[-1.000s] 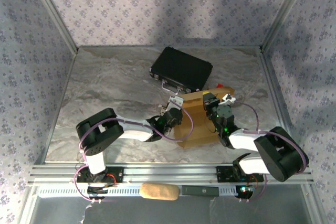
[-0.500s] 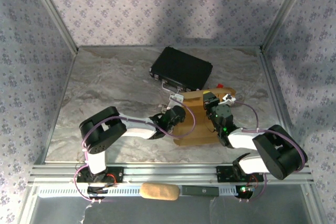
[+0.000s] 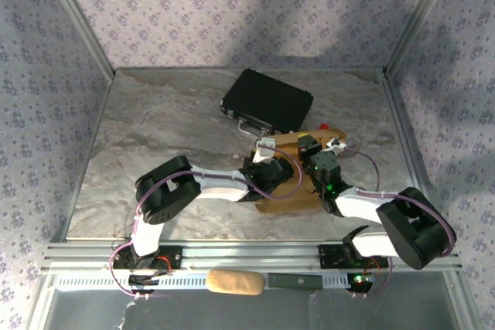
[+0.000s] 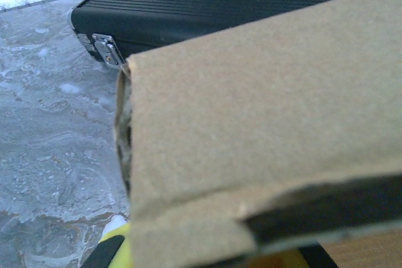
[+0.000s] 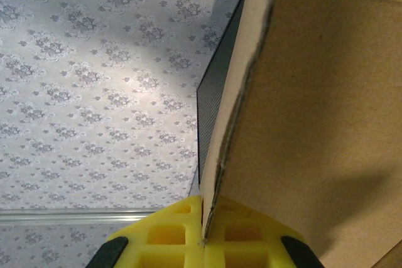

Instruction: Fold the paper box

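The paper box (image 3: 290, 195), plain tan cardboard, stands partly folded on the marble table between my two grippers. My left gripper (image 3: 277, 177) is shut and pressed against the box's left side. In the left wrist view a broad cardboard flap (image 4: 264, 111) lies across the jaws, with a yellow finger (image 4: 119, 250) peeking out beneath; I cannot tell whether any cardboard is pinched. My right gripper (image 3: 311, 151) is at the middle of the box's back. Its yellow jaws (image 5: 204, 208) are shut on the edge of an upright cardboard wall (image 5: 314, 123).
A black hard case (image 3: 267, 100) with metal latches (image 4: 105, 48) lies just behind the box, close to both grippers. A small red object (image 3: 323, 126) sits behind the box's right corner. A tan roll (image 3: 232, 282) rests on the front rail. Wallpapered walls enclose the table.
My left arm has swung to the right onto the box and its jaws have closed. The box's left side has been pushed inward. The right gripper holds its place.
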